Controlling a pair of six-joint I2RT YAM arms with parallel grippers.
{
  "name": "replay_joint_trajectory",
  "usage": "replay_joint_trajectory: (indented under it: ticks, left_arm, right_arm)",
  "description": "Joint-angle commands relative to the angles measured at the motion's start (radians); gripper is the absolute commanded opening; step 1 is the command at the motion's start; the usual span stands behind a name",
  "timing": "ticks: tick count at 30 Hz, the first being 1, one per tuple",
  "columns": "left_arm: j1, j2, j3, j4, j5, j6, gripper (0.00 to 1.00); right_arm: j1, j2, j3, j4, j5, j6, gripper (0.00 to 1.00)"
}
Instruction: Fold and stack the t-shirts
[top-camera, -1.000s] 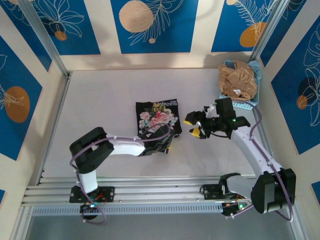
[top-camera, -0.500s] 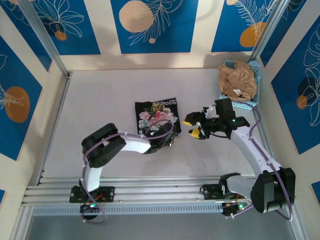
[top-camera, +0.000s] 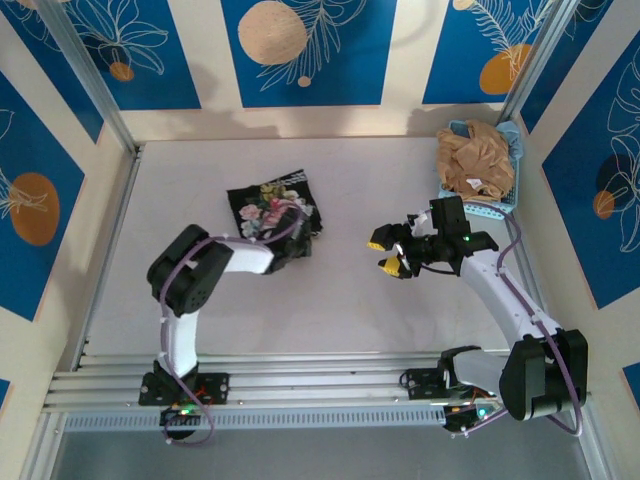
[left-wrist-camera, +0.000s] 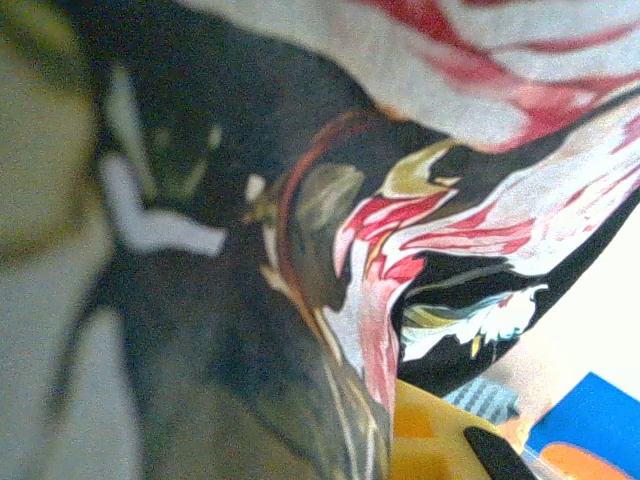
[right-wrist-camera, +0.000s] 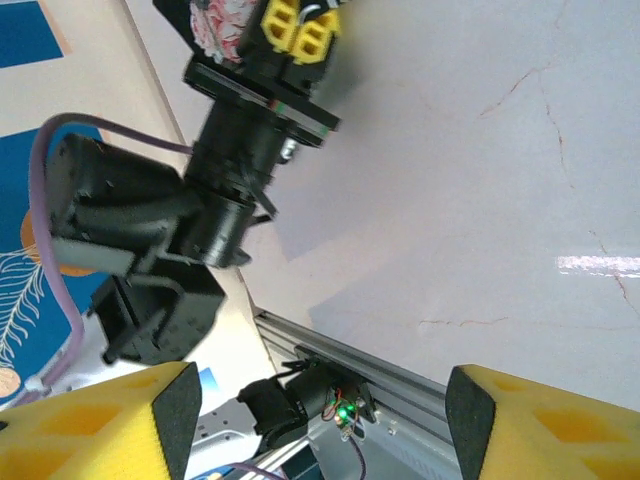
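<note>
Our left pincer is pressed together on the black t-shirt, pinching a bunch of cloth at the shirt's near right corner. From the left wrist we see its pink-and-white print crumpled right up against the lens, with one yellow finger poking out beneath the fabric. From the right wrist we see the same grip from across the worktop: the left pincer's yellow fingers sit against the printed cloth at the top of that view.

The shirt lies bunched and skewed on the worktop, left of centre and toward the far side. Its printed face is up and its right-hand edge is ruffled where the pincer bites.

Our right pincer is spread, its yellow fingers well apart. It hovers above bare worktop right of centre and is well apart from the black shirt.

Beyond it, in the far right corner, the tan-brown t-shirt sits crumpled in the light blue basket, heaped above the rim.
</note>
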Motion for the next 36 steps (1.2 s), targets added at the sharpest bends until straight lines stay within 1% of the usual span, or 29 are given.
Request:
replay_joint_trajectory:
  ticks: [1,6,8,10,12,16,18,21,22,29,32,34,35,36]
  left_arm:
    - [0.133,-0.067,-0.039,-0.103,0.113,0.160,0.00]
    - [0.347,-0.063,-0.026,-0.149,0.262,0.399,0.00]
    - [0.427,-0.037,0.027,-0.194,0.329,0.507,0.00]
    - [0.499,-0.010,0.106,-0.283,0.381,0.622,0.00]
    - [0.551,0.009,0.177,-0.377,0.390,0.719,0.00]
    - [0.636,0.087,0.295,-0.432,0.444,0.822,0.00]
    - [0.660,0.130,0.361,-0.467,0.469,0.873,0.00]
    - [0.681,0.194,0.520,-0.698,0.443,1.016,0.00]
    - [0.688,0.203,0.540,-0.736,0.434,1.041,0.00]
    - [0.735,0.157,0.494,-0.810,0.362,1.103,0.00]
    - [0.750,0.143,0.481,-0.801,0.373,1.117,0.00]
    - [0.751,0.148,0.499,-0.804,0.397,1.124,0.05]
    - [0.750,0.147,0.506,-0.799,0.412,1.125,0.11]
    - [0.750,0.142,0.510,-0.796,0.419,1.125,0.19]
  right_arm:
    - [-0.004,0.012,0.002,0.003,-0.008,0.010,0.68]
    - [0.000,0.033,0.008,0.023,-0.007,0.024,0.68]
    - [0.002,0.043,0.015,0.027,-0.003,0.028,0.68]
    - [0.005,0.055,0.020,0.033,0.000,0.032,0.68]
    - [0.008,0.065,0.024,0.040,0.000,0.036,0.68]
    - [0.016,0.078,0.031,0.047,0.006,0.043,0.68]
    - [0.022,0.081,0.033,0.048,0.009,0.046,0.68]
    - [0.028,0.081,0.033,0.048,0.015,0.048,0.68]
    - [0.031,0.081,0.033,0.047,0.016,0.048,0.68]
    - [0.034,0.102,0.060,0.046,0.015,0.042,0.68]
    - [0.040,0.117,0.088,0.032,0.016,0.028,0.68]
    - [0.044,0.124,0.099,0.026,0.015,0.020,0.69]
    - [0.047,0.127,0.105,0.021,0.015,0.016,0.69]
    - [0.050,0.129,0.112,0.013,0.018,0.010,0.71]
